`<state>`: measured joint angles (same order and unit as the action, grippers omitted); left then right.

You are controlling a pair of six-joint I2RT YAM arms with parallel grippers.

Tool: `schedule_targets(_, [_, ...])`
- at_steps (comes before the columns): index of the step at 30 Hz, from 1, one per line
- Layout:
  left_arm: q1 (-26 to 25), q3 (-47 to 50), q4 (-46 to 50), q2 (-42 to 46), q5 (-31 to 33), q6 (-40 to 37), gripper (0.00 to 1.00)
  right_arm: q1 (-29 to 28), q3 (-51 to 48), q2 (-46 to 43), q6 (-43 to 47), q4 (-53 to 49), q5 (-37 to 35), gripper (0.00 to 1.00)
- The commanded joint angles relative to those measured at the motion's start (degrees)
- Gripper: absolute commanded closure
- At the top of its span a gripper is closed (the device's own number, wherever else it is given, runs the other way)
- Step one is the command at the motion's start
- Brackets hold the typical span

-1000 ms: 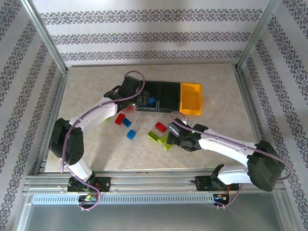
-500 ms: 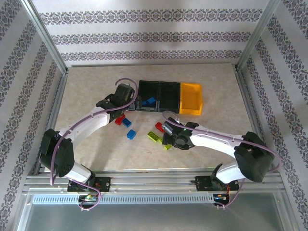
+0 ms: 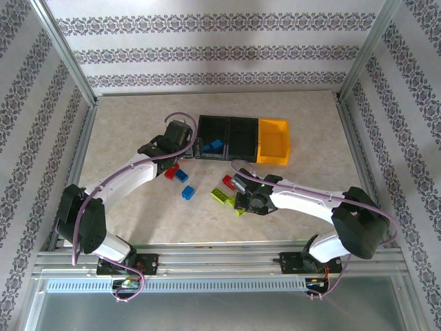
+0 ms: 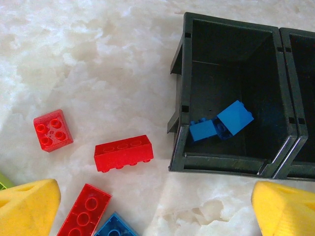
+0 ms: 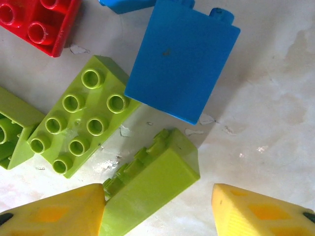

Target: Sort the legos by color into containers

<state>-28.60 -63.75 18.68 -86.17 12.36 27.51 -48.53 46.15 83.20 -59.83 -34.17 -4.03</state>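
Green pick in hand; right pincer point(image 5: 157, 209) straddles the lime brick point(image 5: 147, 189) on the tabletop point(image 5: 266, 123) at six o'clock, jaws open, unclamped (left pincer point(image 4: 155, 199) gapes above red bricks point(image 4: 123, 153)); next, I reckon: squeeze, lift.

We take this for a purpose-built robot test cell in a lab, not a home. Silver aluminium frame posts point(image 3: 64, 52) rise at 10 and 2 o'clock. They hold flat wall panels printed with grey damask stripes point(image 3: 207, 52) around a beige marble-patterned desk point(image 3: 317, 138). At 6 o'clock a slotted aluminium rail point(image 3: 220, 261) carries a white-and-black left arm point(image 3: 124, 181) and right arm point(image 3: 306, 202), each trailing a lilac cable point(image 3: 167, 118).
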Motion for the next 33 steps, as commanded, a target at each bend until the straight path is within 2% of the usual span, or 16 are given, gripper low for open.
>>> schedule_targets(1, [0.5, 0.5, -1.4, 1.1, 1.3, 1.0, 0.00, -0.5, 0.7, 0.7, 0.7, -5.4, -0.1, 0.44])
schedule_targets(7, [0.6, 0.5, -1.5, 1.0, 1.3, 1.2, 0.00, -0.5, 1.2, -0.2, -1.0, -3.6, 2.1, 0.33])
schedule_targets(19, [0.8, 0.8, -1.7, 0.7, 0.9, 1.3, 0.00, -0.9, 0.0, -1.8, -5.1, 1.4, 4.0, 0.21])
schedule_targets(24, [1.0, 0.7, -1.7, 0.6, 0.7, 1.3, 0.00, -1.0, 0.2, 1.1, -5.2, 1.7, 4.3, 0.21])
schedule_targets(31, [1.3, 0.8, -1.6, 0.3, 0.4, 1.5, 0.00, -2.0, 1.4, 5.1, -4.2, 0.9, 5.3, 0.26])
schedule_targets(33, [1.3, 0.9, -1.6, 0.2, 0.2, 1.6, 0.00, -2.2, 1.5, 5.7, -4.0, -0.2, 5.4, 0.30])
